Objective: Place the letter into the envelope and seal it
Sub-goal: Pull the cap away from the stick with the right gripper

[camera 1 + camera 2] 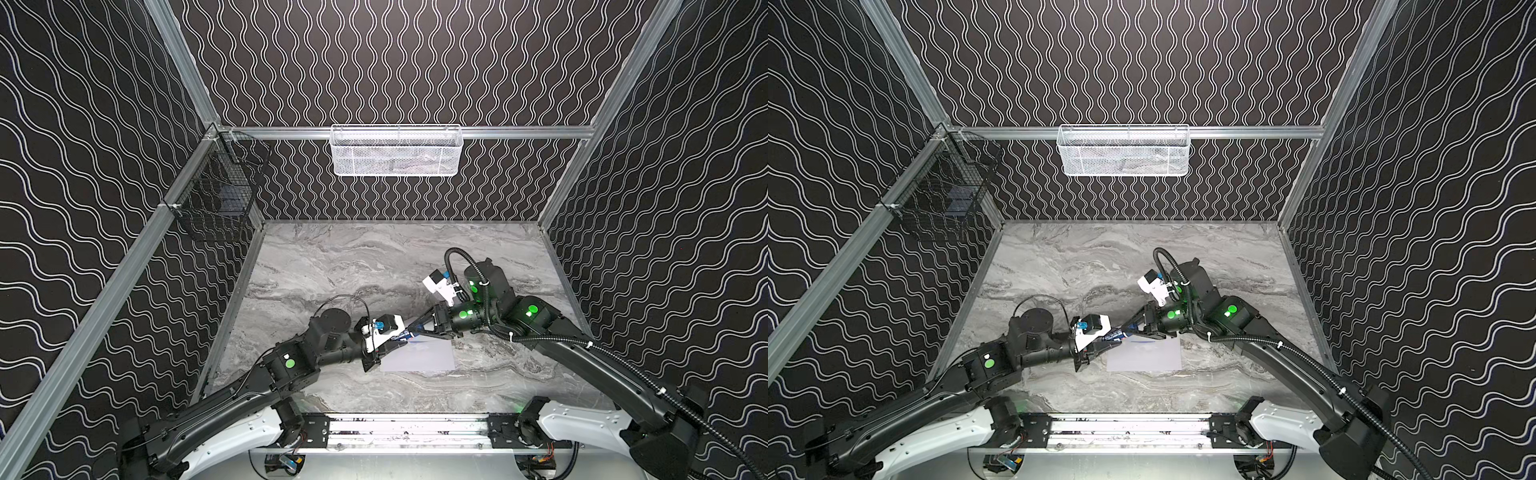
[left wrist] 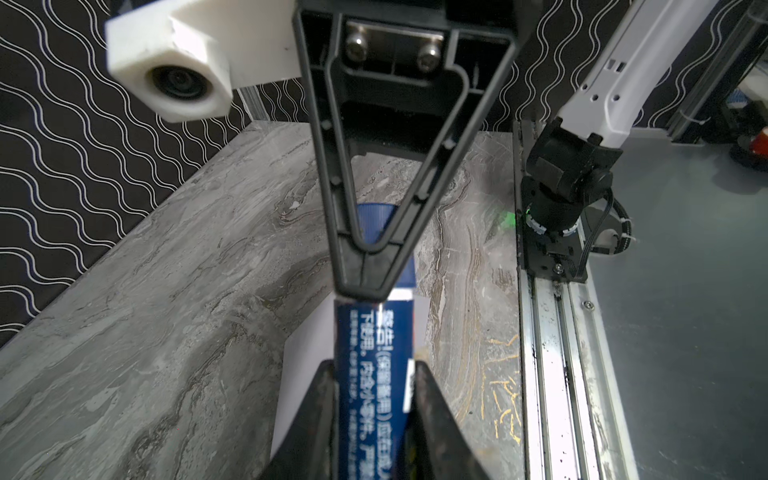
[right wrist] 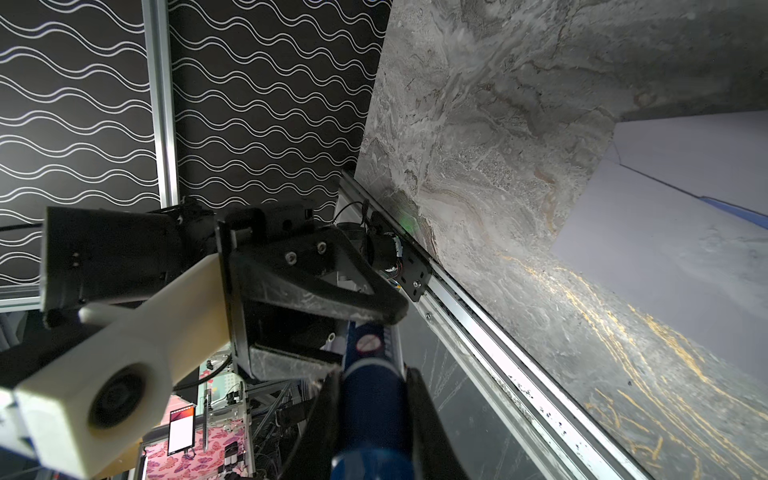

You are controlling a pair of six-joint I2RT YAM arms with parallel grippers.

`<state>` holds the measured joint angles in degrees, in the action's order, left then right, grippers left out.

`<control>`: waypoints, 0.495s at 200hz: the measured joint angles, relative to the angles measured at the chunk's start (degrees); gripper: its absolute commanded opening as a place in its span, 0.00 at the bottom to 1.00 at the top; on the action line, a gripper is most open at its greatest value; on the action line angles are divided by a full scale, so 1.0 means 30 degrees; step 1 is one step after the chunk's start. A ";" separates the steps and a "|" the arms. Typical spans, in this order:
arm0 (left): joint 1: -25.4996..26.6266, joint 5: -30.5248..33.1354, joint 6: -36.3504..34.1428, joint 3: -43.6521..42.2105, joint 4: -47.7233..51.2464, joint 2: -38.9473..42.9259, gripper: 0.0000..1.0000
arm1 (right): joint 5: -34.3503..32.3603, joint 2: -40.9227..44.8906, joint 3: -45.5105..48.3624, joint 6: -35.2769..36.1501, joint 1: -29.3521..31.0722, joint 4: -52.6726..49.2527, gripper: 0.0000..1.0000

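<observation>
The pale grey-lavender envelope (image 1: 419, 357) (image 1: 1144, 357) lies flat on the marble table, near the front. A thin blue edge (image 3: 735, 214) shows at its opening; the rest of the letter is hidden. Just above the envelope's far left corner, both grippers hold one blue glue stick (image 2: 374, 340) end to end. My left gripper (image 1: 395, 340) (image 2: 374, 368) is shut on its printed body. My right gripper (image 1: 412, 332) (image 3: 372, 376) is closed around the dark blue cap end (image 3: 372, 403), with both fingers against it.
A white mesh basket (image 1: 397, 151) hangs on the back wall and a black wire basket (image 1: 216, 199) on the left wall. An aluminium rail (image 1: 407, 428) runs along the table's front edge. Patterned walls enclose three sides.
</observation>
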<state>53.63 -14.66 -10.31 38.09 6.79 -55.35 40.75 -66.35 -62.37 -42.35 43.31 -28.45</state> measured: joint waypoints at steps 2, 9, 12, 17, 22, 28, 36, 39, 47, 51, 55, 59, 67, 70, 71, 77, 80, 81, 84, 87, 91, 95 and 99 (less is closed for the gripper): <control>0.0000 0.0000 0.0066 -0.0022 -0.0051 0.0000 0.00 | -0.0029 -0.0022 -0.0087 0.0058 0.0000 -0.0087 0.00; 0.0000 0.0022 0.0335 -0.0087 -0.0255 -0.0029 0.00 | -0.0102 -0.0117 -0.0364 0.0277 -0.0007 -0.0408 0.00; 0.0000 0.0036 0.0408 -0.0102 -0.0350 -0.0051 0.00 | -0.0153 -0.0168 -0.0474 0.0364 -0.0015 -0.0510 0.00; 0.0000 0.0080 0.0554 -0.0138 -0.0517 -0.0131 0.00 | -0.0255 -0.0248 -0.0685 0.0517 -0.0044 -0.0765 0.00; 0.0000 0.0102 0.0765 -0.0189 -0.0685 -0.0211 0.00 | -0.0328 -0.0328 -0.0867 0.0678 -0.0087 -0.0991 0.00; 0.0000 0.0117 0.0954 -0.0248 -0.0903 -0.0306 0.00 | -0.0372 -0.0401 -0.1086 0.0852 -0.0095 -0.1290 0.00; 0.0000 0.0131 0.1239 -0.0335 -0.1246 -0.0430 0.00 | -0.0474 -0.0495 -0.1399 0.1100 -0.0189 -0.1712 0.00; 0.0000 0.0131 0.1355 -0.0364 -0.1355 -0.0459 0.00 | -0.0488 -0.0525 -0.1494 0.1202 -0.0240 -0.1843 0.00; 0.0007 0.0146 0.1610 -0.0488 -0.1712 -0.0517 0.00 | -0.0554 -0.0605 -0.1807 0.1501 -0.0321 -0.2259 0.00; 0.0007 0.0138 0.1814 -0.0561 -0.1909 -0.0532 0.00 | -0.0597 -0.0656 -0.1982 0.1639 -0.0372 -0.2506 0.00; 0.0007 0.0146 0.1923 -0.0627 -0.2091 -0.0532 0.00 | -0.0619 -0.0685 -0.2149 0.1800 -0.0423 -0.2696 0.00; 0.0007 0.0160 0.2055 -0.0714 -0.2375 -0.0532 0.00 | -0.0619 -0.0707 -0.2273 0.1894 -0.0459 -0.2841 0.00; 0.0015 0.0160 0.2375 -0.0867 -0.2936 -0.0525 0.00 | -0.0619 -0.0714 -0.2572 0.2135 -0.0583 -0.3096 0.00; 0.0022 0.0168 0.2463 -0.0925 -0.3126 -0.0525 0.00 | -0.0597 -0.0714 -0.2645 0.2222 -0.0634 -0.3169 0.00; 0.0022 0.0168 0.2484 -0.0940 -0.3169 -0.0525 0.00 | -0.0597 -0.0714 -0.2667 0.2251 -0.0648 -0.3184 0.00; 0.0029 0.0168 0.2725 -0.0998 -0.3512 -0.0525 0.00 | -0.0525 -0.0707 -0.2820 0.2404 -0.0736 -0.3344 0.00; 0.0036 0.0168 0.2827 -0.1042 -0.3636 -0.0532 0.00 | -0.0495 -0.0707 -0.2871 0.2448 -0.0794 -0.3395 0.00; 0.0036 0.0168 0.2849 -0.1056 -0.3665 -0.0532 0.00 | -0.0474 -0.0707 -0.2885 0.2477 -0.0816 -0.3402 0.00; 0.0036 0.0175 0.2907 -0.1107 -0.3810 -0.0532 0.00 | -0.0430 -0.0699 -0.2907 0.2492 -0.0860 -0.3417 0.00; 0.0036 0.0182 0.2973 -0.1122 -0.3956 -0.0539 0.00 | -0.0401 -0.0692 -0.2936 0.2514 -0.0889 -0.3432 0.00; 0.0036 0.0189 0.3067 -0.1209 -0.4095 -0.0561 0.00 | -0.0386 -0.0692 -0.2980 0.2579 -0.0925 -0.3497 0.00; 0.0044 0.0182 0.3184 -0.1209 -0.4197 -0.0583 0.00 | -0.0379 -0.0685 -0.3016 0.2630 -0.0976 -0.3548 0.00; 0.0044 0.0175 0.3300 -0.1224 -0.4313 -0.0605 0.00 | -0.0350 -0.0685 -0.3060 0.2645 -0.1035 -0.3614 0.00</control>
<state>53.76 -14.13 -0.40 34.41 -6.15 -57.17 39.70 -68.40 -71.55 -34.41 40.21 -39.29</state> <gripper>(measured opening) 0.262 0.222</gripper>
